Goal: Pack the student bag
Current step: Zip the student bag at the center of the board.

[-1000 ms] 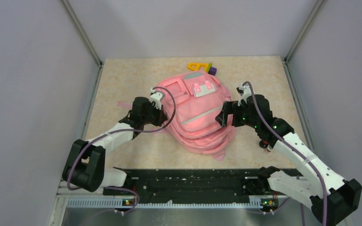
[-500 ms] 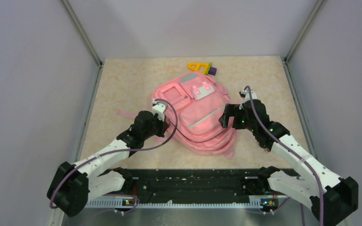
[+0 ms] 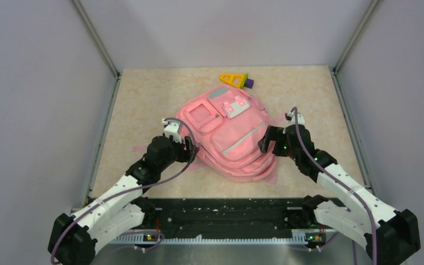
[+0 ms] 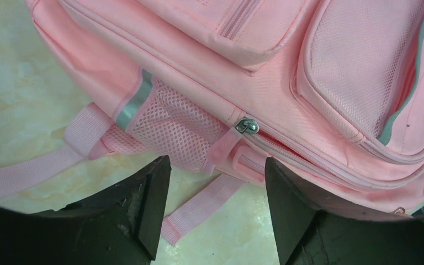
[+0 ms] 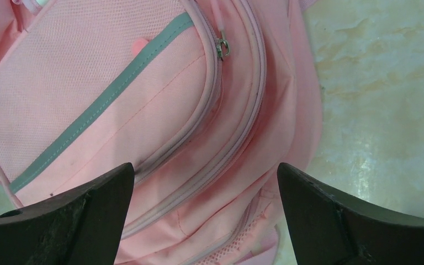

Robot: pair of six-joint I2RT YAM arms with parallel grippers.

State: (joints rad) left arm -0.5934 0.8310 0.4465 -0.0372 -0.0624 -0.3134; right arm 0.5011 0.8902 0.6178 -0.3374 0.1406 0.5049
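Left gripper (image 3: 190, 149) at left flank of bag (image 3: 233, 138), jaws partly open, holding nothing; mesh side pocket (image 4: 176, 130) and zip pull (image 4: 247, 126) just beyond the tips. Bag pink, lying front-up mid-table (image 3: 143, 94), grey strips, front pockets, zip by left gripper open, loose straps on left. Right gripper (image 3: 265, 141) over bag's right edge, jaws wide, empty; contact with fabric unclear

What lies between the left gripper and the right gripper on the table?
The student bag lies between them: the top external view shows the left gripper at one side of it and the right gripper at the other.
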